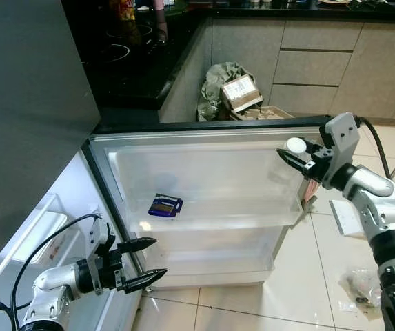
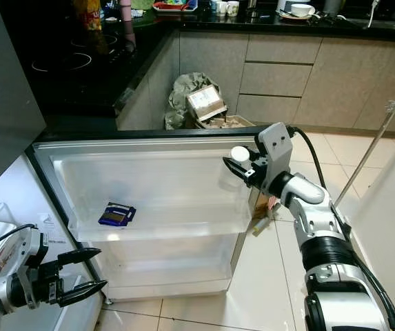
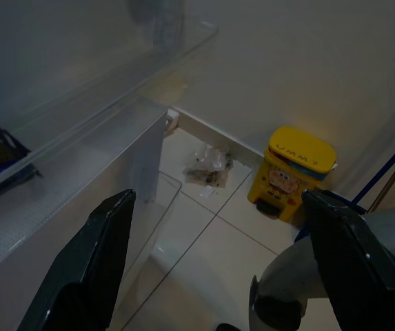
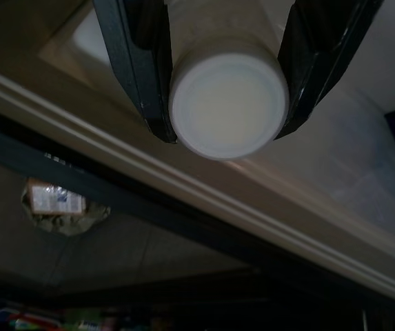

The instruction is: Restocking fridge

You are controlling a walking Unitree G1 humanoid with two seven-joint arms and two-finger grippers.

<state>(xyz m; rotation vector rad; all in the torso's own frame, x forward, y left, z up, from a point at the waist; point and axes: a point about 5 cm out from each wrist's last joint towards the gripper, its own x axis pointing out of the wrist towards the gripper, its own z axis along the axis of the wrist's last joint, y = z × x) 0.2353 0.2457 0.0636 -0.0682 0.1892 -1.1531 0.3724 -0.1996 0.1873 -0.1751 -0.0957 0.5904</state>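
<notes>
Holding: right gripper has its jaws clamped on a white round container, at the outer end of the open fridge door.
Door shelf: blue packet lies inside, well apart from the container.
Left gripper: jaws spread wide, holding nothing, low by the door's hinge end.

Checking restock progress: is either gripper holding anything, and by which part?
The right gripper holds a white bottle, pinched by its sides near the end. The left gripper is open and empty.
</notes>
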